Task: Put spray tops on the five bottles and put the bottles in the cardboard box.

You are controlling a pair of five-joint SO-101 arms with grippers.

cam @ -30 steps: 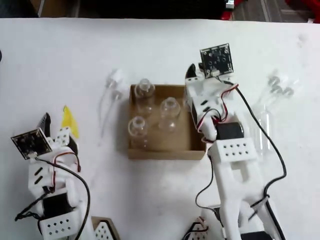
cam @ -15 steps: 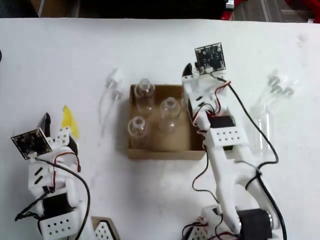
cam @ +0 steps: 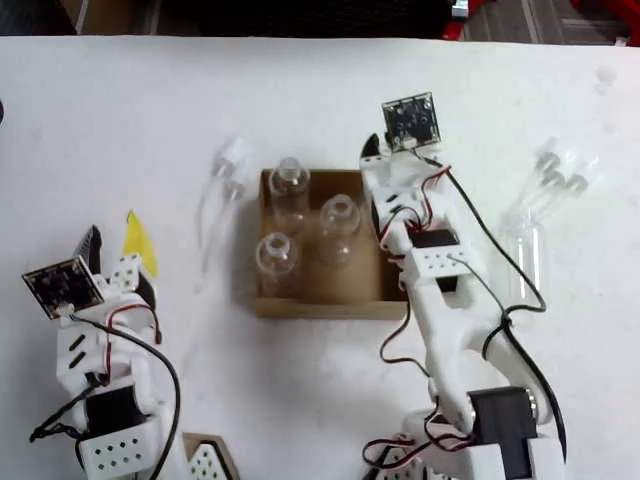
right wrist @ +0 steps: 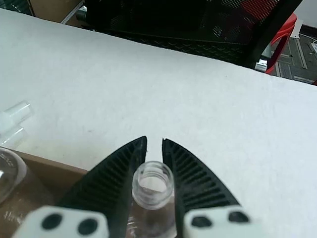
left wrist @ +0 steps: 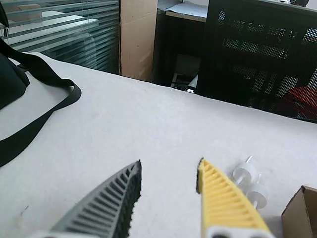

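The cardboard box (cam: 268,305) lies mid-table with three clear bottles (cam: 339,216) standing upright in it, necks bare. My right gripper (cam: 374,158) hangs over the box's far right corner. In the right wrist view this gripper (right wrist: 154,142) is shut on the neck of a fourth clear bottle (right wrist: 153,184), which also has no top. Another bottle (cam: 526,256) lies on its side to the right of the box. Spray tops (cam: 231,164) lie left of the box and more spray tops (cam: 560,170) lie far right. My left gripper (left wrist: 168,168) stands open over bare table at the near left.
A black strap (left wrist: 44,106) lies on the table beyond the left gripper. The box's corner (left wrist: 300,212) and two spray tops (left wrist: 247,177) show in the left wrist view. Open table stretches behind the box. The right arm's cables (cam: 500,270) loop near the lying bottle.
The right arm has shifted slightly left, keeping its gripper and the held bottle over the box's far right corner. The left arm has stayed still.
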